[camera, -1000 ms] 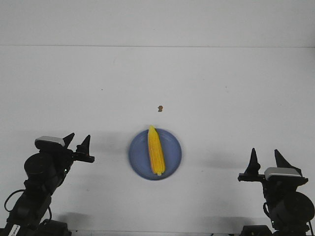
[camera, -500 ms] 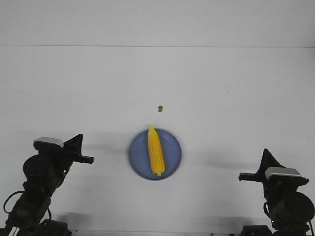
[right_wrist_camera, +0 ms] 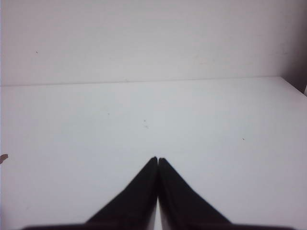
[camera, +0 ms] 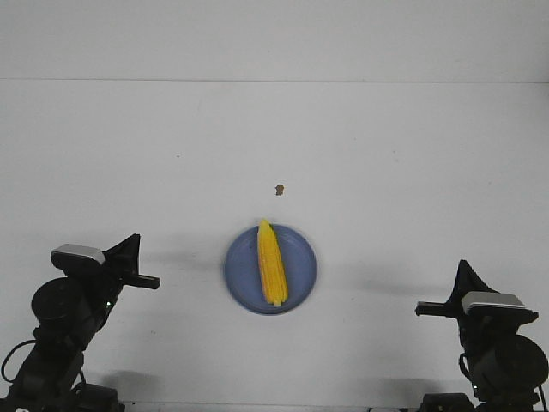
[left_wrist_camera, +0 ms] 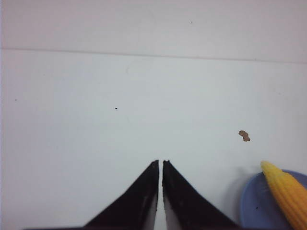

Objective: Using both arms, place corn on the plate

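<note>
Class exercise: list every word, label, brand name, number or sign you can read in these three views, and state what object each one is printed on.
None can be read.
The corn, the plate, the table and the brown speck bear no print.
The left gripper and the right gripper show plain black fingers.
The silver-grey wrist modules show no readable marking.

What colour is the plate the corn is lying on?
Plain periwinkle blue, no pattern. The plate shows best in the front view, with the yellow corn on it.
</note>
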`<state>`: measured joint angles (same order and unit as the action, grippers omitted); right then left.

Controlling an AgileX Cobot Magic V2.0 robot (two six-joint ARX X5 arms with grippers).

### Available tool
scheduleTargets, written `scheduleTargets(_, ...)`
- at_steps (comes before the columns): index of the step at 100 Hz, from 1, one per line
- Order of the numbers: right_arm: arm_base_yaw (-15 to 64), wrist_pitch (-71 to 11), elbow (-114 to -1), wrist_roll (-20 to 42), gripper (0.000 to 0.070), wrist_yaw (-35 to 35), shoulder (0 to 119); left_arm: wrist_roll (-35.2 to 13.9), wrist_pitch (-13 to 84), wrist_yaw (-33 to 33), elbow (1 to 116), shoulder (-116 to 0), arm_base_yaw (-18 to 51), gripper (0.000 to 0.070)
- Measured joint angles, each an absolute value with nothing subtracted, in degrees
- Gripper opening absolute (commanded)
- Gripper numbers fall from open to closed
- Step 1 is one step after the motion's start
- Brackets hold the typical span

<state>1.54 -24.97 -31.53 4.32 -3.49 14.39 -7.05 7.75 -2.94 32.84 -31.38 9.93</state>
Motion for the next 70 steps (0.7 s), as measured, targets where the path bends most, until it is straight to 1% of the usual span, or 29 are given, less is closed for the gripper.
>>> scheduleTargets(22,1.54,-24.97,-31.53,4.32,0.0001,-3.49,14.39,-6.81,7.90,-2.92,32.84,-27.81,9.93,0.0012)
scheduleTargets(32,1.54,-24.97,-31.53,4.32,0.0001,-3.49,14.39,-4.64,5.56,-2.90,32.75,-24.58,9.93,0.0012)
scheduleTargets(39,1.54,-24.97,-31.53,4.32,0.0001,-3.49,14.39,-2.20,2.20,-2.85,31.55,-22.22,9.82,0.0012)
scheduleTargets(46,1.54,-24.97,-31.53,4.32,0.0001,-3.49,14.39,0.56,-0.78,-2.79,29.19,-19.86,9.19,0.0012)
scheduleTargets(53,1.54,-24.97,-31.53,4.32,0.0001,-3.49,14.39,2.28,-2.61,-2.70,25.91,-17.72,7.92,0.0012)
scheduleTargets(70,1.54,-24.97,-31.53,4.32,0.0001,-3.49,14.39,2.37,-3.73,-2.68,17.12,-10.90,4.16,0.0012)
